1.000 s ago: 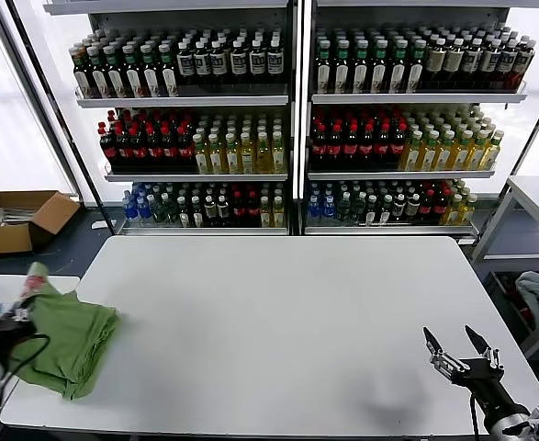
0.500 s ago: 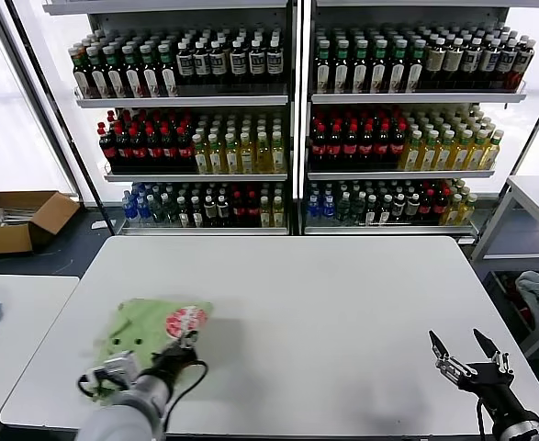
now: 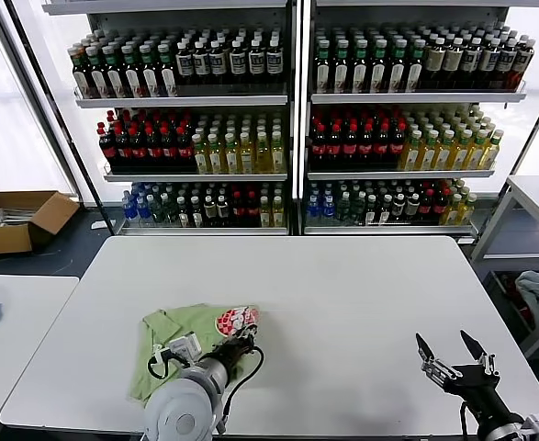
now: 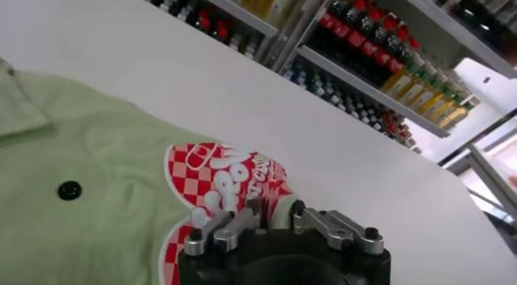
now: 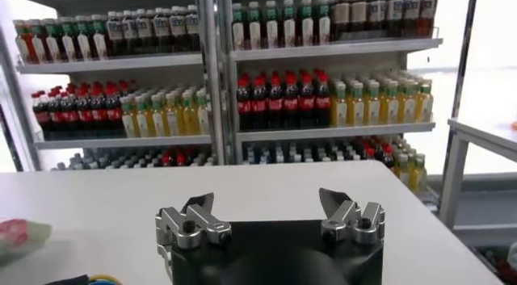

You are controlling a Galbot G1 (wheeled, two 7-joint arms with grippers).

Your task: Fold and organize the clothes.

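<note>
White table (image 3: 342, 303) before bottle shelves (image 3: 292, 119): green polo shirt (image 3: 173, 344), left gripper (image 4: 279, 224) opening at its checkered print (image 4: 218, 186); right gripper (image 3: 453, 356) released, well apart from the shirt.

My head camera looks forward and down over the table (image 3: 361, 303) toward the bottle shelves (image 3: 292, 129). My left wrist camera sits low and close behind my left end effector (image 4: 279, 222), right over the shirt (image 4: 89, 198). My right wrist camera faces the same shelves from just above the table.
</note>
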